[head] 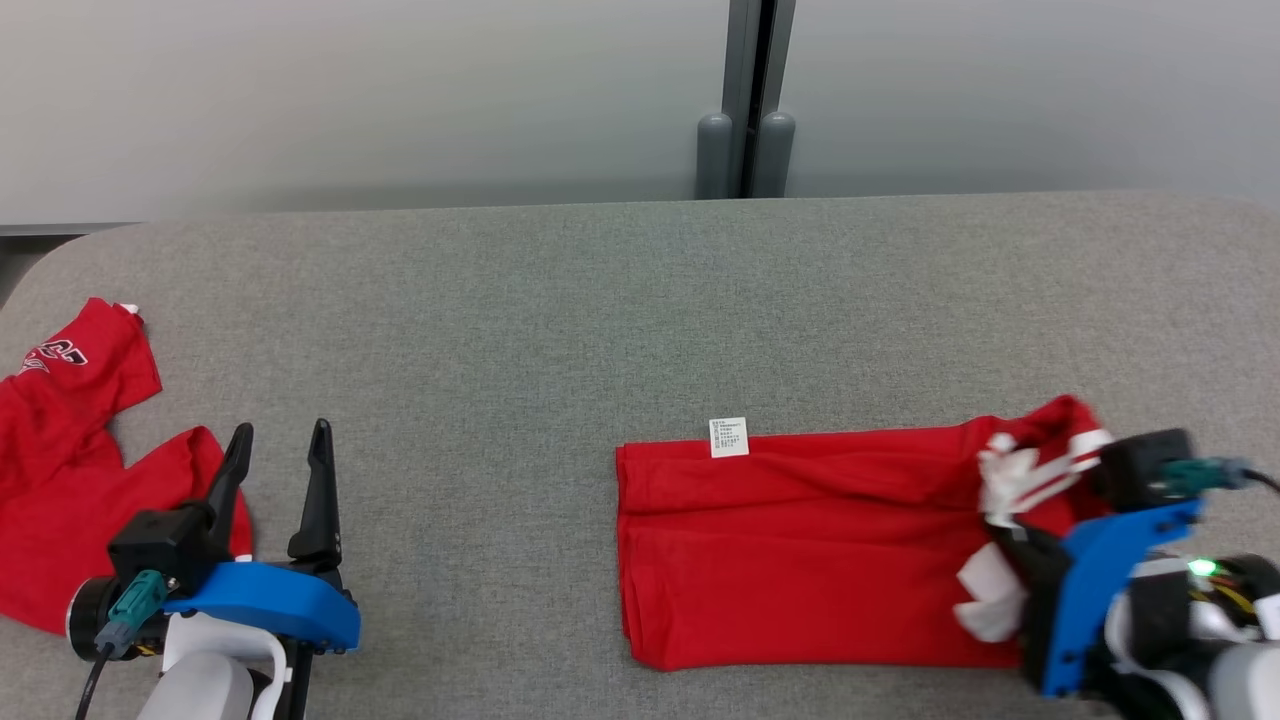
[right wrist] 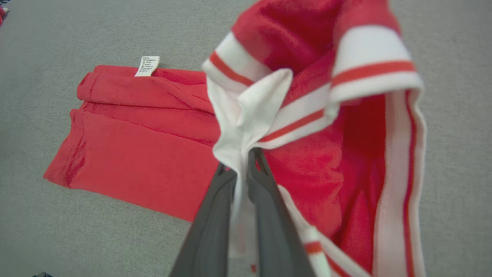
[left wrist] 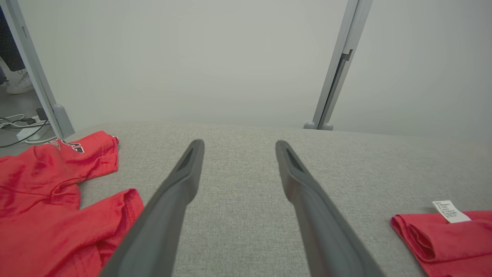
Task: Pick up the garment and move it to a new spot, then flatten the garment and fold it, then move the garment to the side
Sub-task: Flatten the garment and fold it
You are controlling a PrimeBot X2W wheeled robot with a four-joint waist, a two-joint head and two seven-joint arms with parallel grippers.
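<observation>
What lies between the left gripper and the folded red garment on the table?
Nothing but bare grey table lies between the left gripper and the folded red garment. The head view shows this stretch, and the left wrist view agrees.

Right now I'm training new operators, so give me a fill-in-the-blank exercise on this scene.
The right gripper is ____ on the folded garment.
The left gripper is ____.
The label is coloured ____.
The other garment lies beside the ____ gripper.
Missing: shut; open; white; left.
</observation>
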